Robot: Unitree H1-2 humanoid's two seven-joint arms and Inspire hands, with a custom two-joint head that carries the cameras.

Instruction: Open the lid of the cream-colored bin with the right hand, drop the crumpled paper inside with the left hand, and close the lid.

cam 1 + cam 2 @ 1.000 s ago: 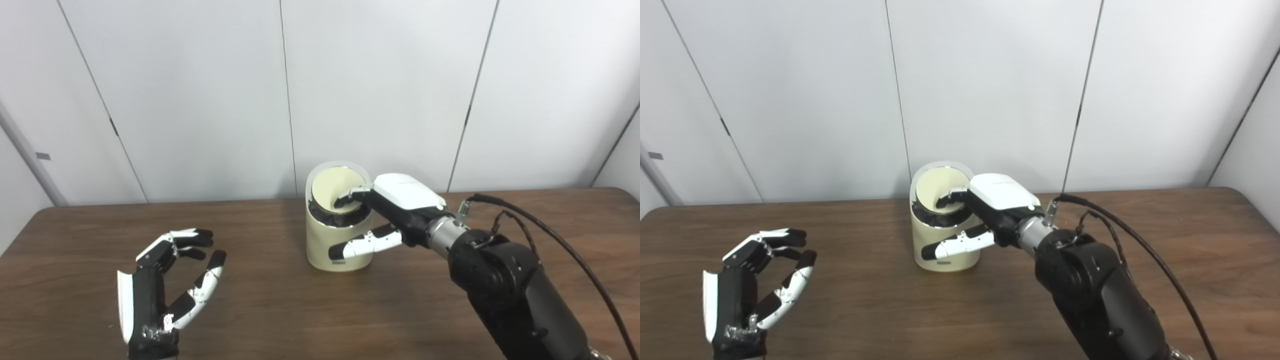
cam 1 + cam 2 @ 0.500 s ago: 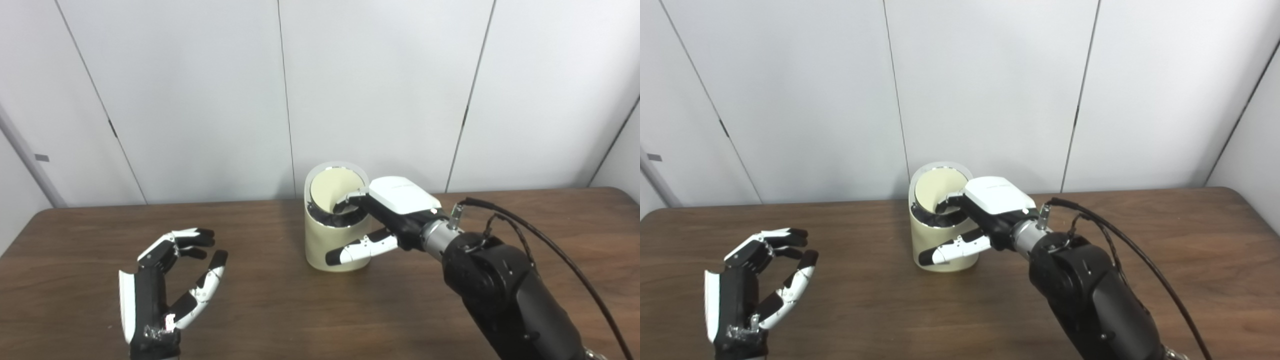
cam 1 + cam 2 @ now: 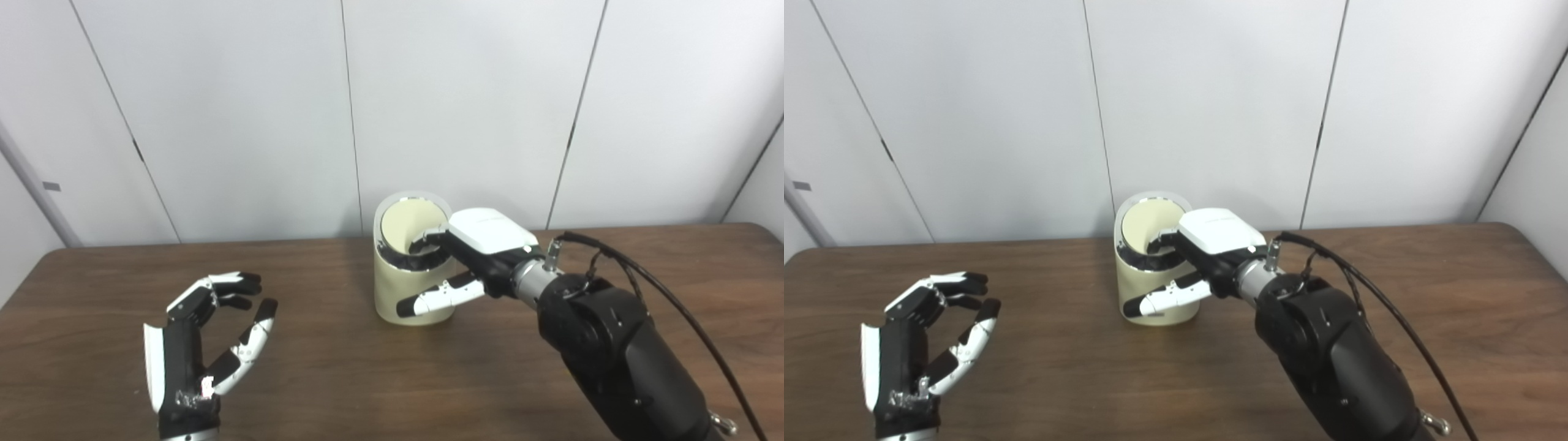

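Observation:
The cream-colored bin (image 3: 391,293) stands at the table's middle back. Its round lid (image 3: 405,222) sits closed in the chrome ring, whose front is a dark, glossy band. My right hand (image 3: 485,237) reaches in from the right. Its fingers (image 3: 425,240) rest on the lid, and its thumb (image 3: 433,300) lies across the bin's front wall. My left hand (image 3: 196,343) is upright near the front left of the table, fingers spread and slightly curled, holding nothing. No crumpled paper shows in either view.
The brown wooden table (image 3: 343,380) runs the width of the picture, with its rounded back corners in view. White wall panels (image 3: 245,122) rise just behind the bin. A black cable (image 3: 664,291) loops off my right forearm.
The whole picture has shifted slightly, so the camera moved. My right hand has stayed on the lid and bin, its arm edging a little left. The left hand is nearly unchanged.

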